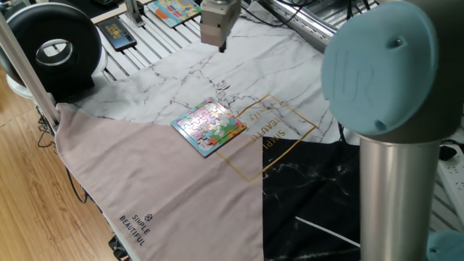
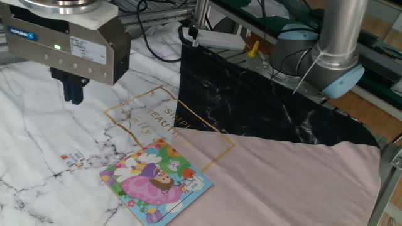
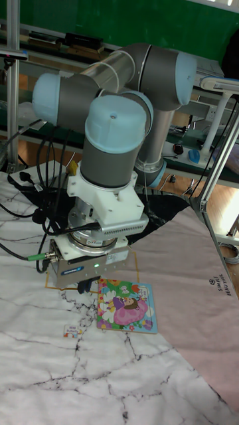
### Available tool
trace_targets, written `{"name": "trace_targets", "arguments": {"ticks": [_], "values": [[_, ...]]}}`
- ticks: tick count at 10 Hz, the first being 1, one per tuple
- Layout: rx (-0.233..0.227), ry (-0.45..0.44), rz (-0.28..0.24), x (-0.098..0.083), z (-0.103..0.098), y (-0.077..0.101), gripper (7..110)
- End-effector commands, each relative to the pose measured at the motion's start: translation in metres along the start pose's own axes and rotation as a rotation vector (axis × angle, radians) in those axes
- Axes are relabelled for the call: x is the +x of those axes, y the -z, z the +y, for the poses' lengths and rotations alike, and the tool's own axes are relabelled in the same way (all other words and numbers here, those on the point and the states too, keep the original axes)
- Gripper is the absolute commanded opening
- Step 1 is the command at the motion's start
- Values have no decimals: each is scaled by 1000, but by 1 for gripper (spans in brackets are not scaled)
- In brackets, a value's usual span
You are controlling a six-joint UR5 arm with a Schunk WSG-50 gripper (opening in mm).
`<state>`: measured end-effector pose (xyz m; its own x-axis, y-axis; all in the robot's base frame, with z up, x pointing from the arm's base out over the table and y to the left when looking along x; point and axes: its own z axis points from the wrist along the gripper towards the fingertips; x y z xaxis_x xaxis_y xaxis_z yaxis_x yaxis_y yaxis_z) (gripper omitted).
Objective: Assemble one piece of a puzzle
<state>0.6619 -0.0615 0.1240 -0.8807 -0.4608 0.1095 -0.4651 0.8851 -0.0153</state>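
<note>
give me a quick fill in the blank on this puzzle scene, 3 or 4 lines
1. The puzzle lies flat on the ____ part of the cloth.
2. The gripper hangs above the cloth, not touching the ____.
3. The black part of the cloth is printed like ____.
4. The lettering beside the puzzle sits inside a ____ square outline.

Missing words: white marble; puzzle; marble; gold

Marble-print cloth [image 1: 181,80] spread under my workspace, meeting pink cloth [image 1: 145,181] and black marble cloth [image 2: 264,107]. Round black device [image 1: 54,47] at edge. Dark card [image 1: 116,32] and orange-edged picture board [image 1: 174,10] on slatted surface beyond.
</note>
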Motion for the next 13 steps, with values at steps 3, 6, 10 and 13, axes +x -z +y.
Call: {"name": "trace_targets", "arguments": {"ticks": [3, 6, 10, 13], "values": [[-39, 40, 74, 17, 8, 2, 7], [-79, 33, -34, -9, 19, 2, 7], [-148, 79, -80, -38, 4, -56, 7], [-118, 122, -46, -58, -25, -67, 7]]}}
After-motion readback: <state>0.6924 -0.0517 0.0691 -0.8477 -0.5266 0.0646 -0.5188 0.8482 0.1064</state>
